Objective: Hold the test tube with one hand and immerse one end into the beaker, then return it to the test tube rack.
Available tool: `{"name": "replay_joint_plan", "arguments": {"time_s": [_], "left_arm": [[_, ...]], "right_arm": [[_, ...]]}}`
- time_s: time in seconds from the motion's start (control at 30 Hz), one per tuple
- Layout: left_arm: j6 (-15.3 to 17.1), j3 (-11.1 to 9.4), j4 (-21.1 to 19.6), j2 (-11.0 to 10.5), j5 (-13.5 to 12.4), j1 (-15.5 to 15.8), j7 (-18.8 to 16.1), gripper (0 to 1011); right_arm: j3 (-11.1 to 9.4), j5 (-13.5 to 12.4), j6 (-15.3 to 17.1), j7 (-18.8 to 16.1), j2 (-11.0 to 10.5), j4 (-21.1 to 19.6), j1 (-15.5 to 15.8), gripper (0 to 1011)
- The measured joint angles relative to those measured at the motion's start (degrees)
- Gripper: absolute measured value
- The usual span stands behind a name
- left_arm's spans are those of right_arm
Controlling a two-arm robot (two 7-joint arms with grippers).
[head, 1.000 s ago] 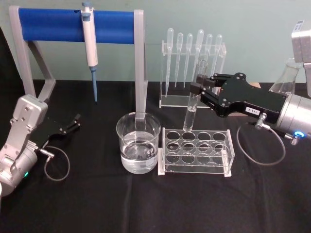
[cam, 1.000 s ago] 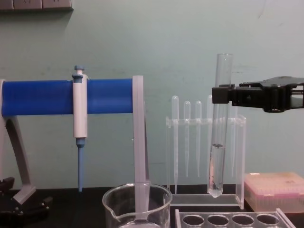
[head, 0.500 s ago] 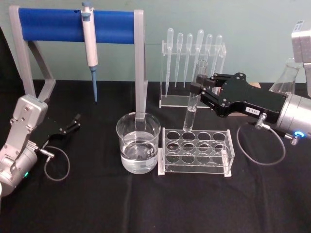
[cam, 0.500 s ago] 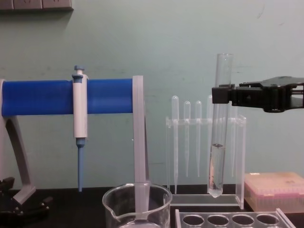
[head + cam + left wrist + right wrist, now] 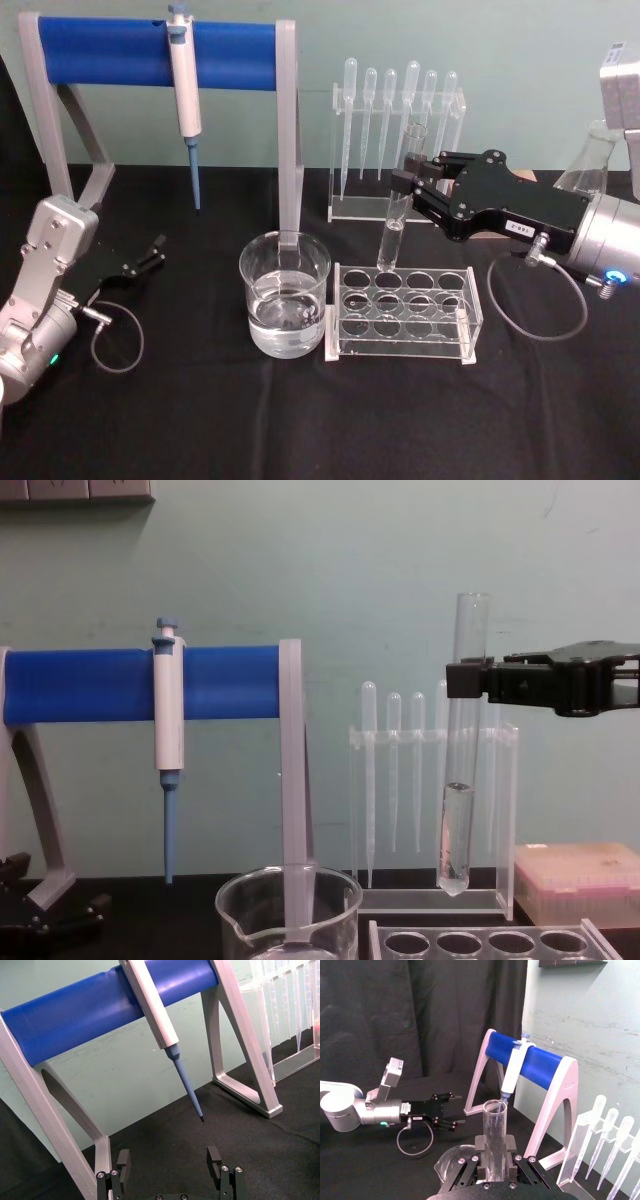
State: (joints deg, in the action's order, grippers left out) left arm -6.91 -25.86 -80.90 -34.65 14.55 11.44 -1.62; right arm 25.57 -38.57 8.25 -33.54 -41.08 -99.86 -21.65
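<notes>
My right gripper [image 5: 404, 186] is shut on the test tube [image 5: 397, 205], gripping it near its upper part and holding it upright. In the chest view the test tube [image 5: 462, 750] hangs with clear liquid in its lower third, its round bottom a little above the acrylic rack [image 5: 490, 942]; the right gripper [image 5: 466, 680] comes in from the right. The beaker [image 5: 284, 297], partly filled with clear liquid, stands left of the rack [image 5: 404, 312]. In the right wrist view the tube [image 5: 493, 1136] rises between the fingers [image 5: 480, 1146]. My left gripper [image 5: 152, 253] rests open on the cloth at the left.
A blue-barred stand [image 5: 160, 52] holds a white pipettor [image 5: 185, 95] behind the beaker. A holder of plastic pipettes [image 5: 398, 140] stands behind the rack. A glass flask [image 5: 590, 160] and a pink tip box [image 5: 580, 880] sit at the right. The left gripper [image 5: 169, 1161] faces the stand.
</notes>
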Motion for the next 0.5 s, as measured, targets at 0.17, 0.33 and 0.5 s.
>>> {"name": "replay_joint_plan", "arguments": {"time_s": [0.17,0.33,0.5], "left_arm": [[0.0,0.0,0.0,0.0,0.0,0.0,0.0,1000],[0.0,0.0,0.0,0.0,0.0,0.0,0.0,1000],[0.0,0.0,0.0,0.0,0.0,0.0,0.0,1000]], "right_arm": [[0.0,0.0,0.0,0.0,0.0,0.0,0.0,222],[0.0,0.0,0.0,0.0,0.0,0.0,0.0,222],[0.0,0.0,0.0,0.0,0.0,0.0,0.0,222]]}}
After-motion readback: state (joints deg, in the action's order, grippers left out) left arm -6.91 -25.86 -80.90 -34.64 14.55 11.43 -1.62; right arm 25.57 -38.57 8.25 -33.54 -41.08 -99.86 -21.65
